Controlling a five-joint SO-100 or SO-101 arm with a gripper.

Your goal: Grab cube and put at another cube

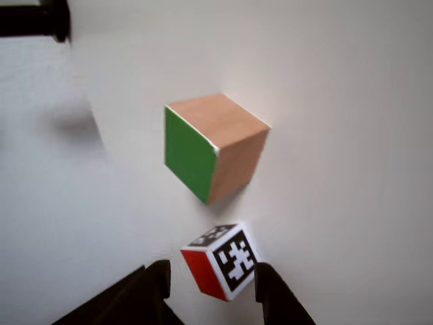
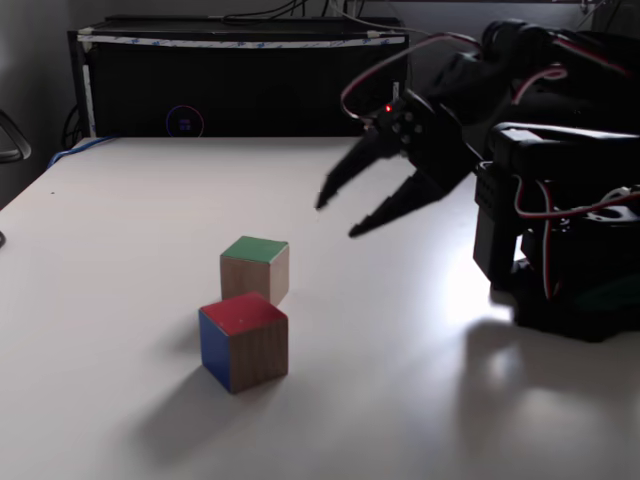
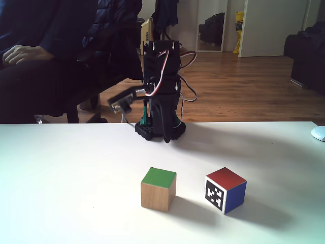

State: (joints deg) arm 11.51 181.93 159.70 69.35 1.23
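The wooden cube (image 3: 159, 189) stands on the white table with its green face up. The red cube (image 3: 225, 190), with marker patterns and one blue side, sits close beside it. In a fixed view the green-topped cube (image 2: 255, 268) is just behind the red one (image 2: 244, 342). My gripper (image 2: 338, 219) hangs open in the air, to the right of both cubes and apart from them. In the other view the gripper (image 1: 211, 269) frames the red cube (image 1: 222, 261) between its dark fingers (image 1: 159, 284), with the wooden cube (image 1: 210, 145) farther ahead. Nothing is held.
My arm's base (image 2: 570, 280) stands at the right of the table. A black cabinet (image 2: 240, 80) runs along the far edge. A person's hand (image 3: 20, 51) rests behind the table, and a white object (image 3: 319, 133) lies at the right edge.
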